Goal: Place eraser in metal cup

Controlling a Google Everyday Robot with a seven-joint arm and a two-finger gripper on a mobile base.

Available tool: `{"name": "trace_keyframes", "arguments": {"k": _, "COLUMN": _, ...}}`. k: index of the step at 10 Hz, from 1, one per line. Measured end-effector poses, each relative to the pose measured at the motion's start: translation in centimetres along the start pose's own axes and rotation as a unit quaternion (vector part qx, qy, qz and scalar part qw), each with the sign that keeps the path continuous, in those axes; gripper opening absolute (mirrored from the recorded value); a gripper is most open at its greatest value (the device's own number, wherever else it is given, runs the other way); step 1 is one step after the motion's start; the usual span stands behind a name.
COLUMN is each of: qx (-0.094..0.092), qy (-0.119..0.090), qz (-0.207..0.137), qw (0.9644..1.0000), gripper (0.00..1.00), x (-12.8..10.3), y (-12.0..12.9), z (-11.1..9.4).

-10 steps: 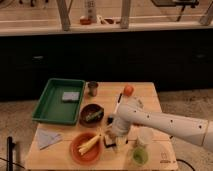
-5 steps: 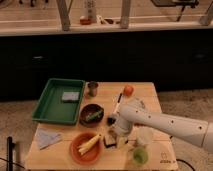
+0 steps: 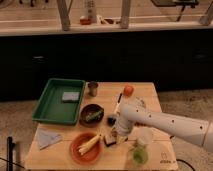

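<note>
The eraser [image 3: 109, 140], a small block with a pale top over a dark base, lies on the wooden table [image 3: 150, 97] just right of the orange plate. My gripper [image 3: 115, 131] points down at the end of the white arm [image 3: 165, 125], directly above and against the eraser. The metal cup [image 3: 92, 88], a small dull steel tumbler, stands upright at the table's back, right of the green tray and well away from the gripper.
A green tray [image 3: 50, 107] holds a grey sponge [image 3: 70, 96]. A dark brown bowl [image 3: 92, 114], an orange plate [image 3: 82, 150] with a banana, a clear plastic cup [image 3: 145, 137], a green object [image 3: 138, 156], an orange ball [image 3: 128, 90], a marker [image 3: 118, 102] and a folded cloth [image 3: 47, 137] sit around.
The arm's wrist has shifted slightly right and settled over the eraser. The other objects have not moved.
</note>
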Motion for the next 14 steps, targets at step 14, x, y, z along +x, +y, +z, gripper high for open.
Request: {"name": "trace_keyframes", "arguments": {"k": 14, "qx": 0.043, "qy": 0.025, "qz": -0.100, "qw": 0.9938, "gripper": 0.00, "x": 0.4, "y": 0.2, "z": -5.3}}
